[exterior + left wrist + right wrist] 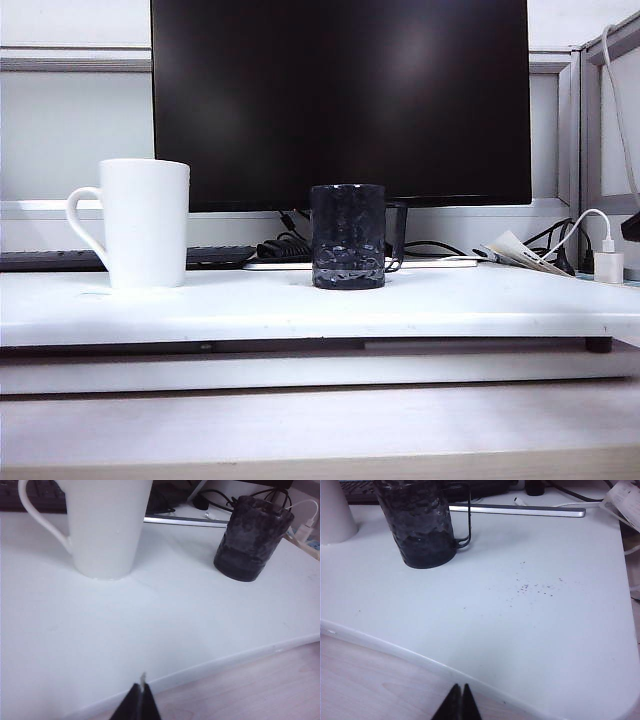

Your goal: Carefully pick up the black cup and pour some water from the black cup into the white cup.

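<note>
We are looking across a wide white tabletop board point(300, 310) standing in front of a large dark monitor point(340, 100), and on it the two cups are standing upright and well apart. The tall plain white ceramic cup point(145, 222) is sitting toward the left with its looped handle turned outward to the left. The short glossy black cup point(348, 236), dimpled and grey-flecked, is sitting near the middle, its thin black handle pointing right.

That handle is what we are judging the coming move by: it is facing the right arm's side, and in the right wrist view the black cup point(417, 522) is lying ahead of the fingers and off toward the white cup's side, across open board. In the left wrist view the white cup point(107, 525) is the nearer thing and the black cup point(252, 537) is lying farther off, so we are reading the right arm as better placed.

Both grippers are hanging back over the board's near edge, touching nothing. The right gripper point(458, 705) is holding its jaws pressed together and empty; the left gripper point(139, 706) is doing likewise.
</note>
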Available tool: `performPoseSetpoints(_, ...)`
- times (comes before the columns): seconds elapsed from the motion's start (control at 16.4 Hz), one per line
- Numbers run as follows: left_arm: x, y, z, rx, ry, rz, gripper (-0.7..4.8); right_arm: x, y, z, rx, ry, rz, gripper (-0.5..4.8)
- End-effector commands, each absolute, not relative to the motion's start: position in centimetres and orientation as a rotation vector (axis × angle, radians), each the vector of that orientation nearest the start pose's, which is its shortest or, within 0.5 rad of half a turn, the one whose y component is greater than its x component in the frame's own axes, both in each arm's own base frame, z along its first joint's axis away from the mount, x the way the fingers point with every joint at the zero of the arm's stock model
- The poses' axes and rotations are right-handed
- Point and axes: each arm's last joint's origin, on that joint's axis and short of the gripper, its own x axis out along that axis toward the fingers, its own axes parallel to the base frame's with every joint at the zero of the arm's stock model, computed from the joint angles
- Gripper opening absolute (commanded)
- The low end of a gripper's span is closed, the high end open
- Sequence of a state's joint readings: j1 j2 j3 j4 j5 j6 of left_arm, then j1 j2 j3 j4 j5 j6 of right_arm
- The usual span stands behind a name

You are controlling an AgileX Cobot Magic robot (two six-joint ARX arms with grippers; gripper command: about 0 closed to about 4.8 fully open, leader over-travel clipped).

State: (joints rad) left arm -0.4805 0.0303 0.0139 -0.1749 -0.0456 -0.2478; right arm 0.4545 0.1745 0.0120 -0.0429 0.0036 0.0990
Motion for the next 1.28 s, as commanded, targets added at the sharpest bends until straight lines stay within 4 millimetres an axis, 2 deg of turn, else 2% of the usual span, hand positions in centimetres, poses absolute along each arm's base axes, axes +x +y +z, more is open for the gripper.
performPoseSetpoints(0.06, 8.8, -4.0, 14.7, -0.193, 0.244, -0.384, -0.06, 9.5, 4.5, 15.2, 0.063, 0.18, 0.431, -0.01)
performPoseSetpoints(0.37, 9.4, -1.7, 14.9, -0.224, 0.193, -0.14, -0.05, 9.4, 2.6, 16.7, 0.102, 0.001, 0.268, -0.01)
performPoseSetpoints(0.61, 9.6, -0.3, 14.9, -0.237, 0.178, 0.011, -0.06, 9.6, 1.3, 16.8, 0.102, -0.019, 0.131, -0.01)
performPoseSetpoints(0.79, 9.6, 0.0, 14.9, -0.238, 0.174, 0.04, -0.06, 9.7, 0.7, 16.8, 0.101, -0.022, 0.069, -0.01)
performPoseSetpoints(1.28, 9.6, -0.1, 14.9, -0.238, 0.175, 0.031, -0.06, 9.7, 0.6, 16.8, 0.101, -0.022, 0.067, -0.01)
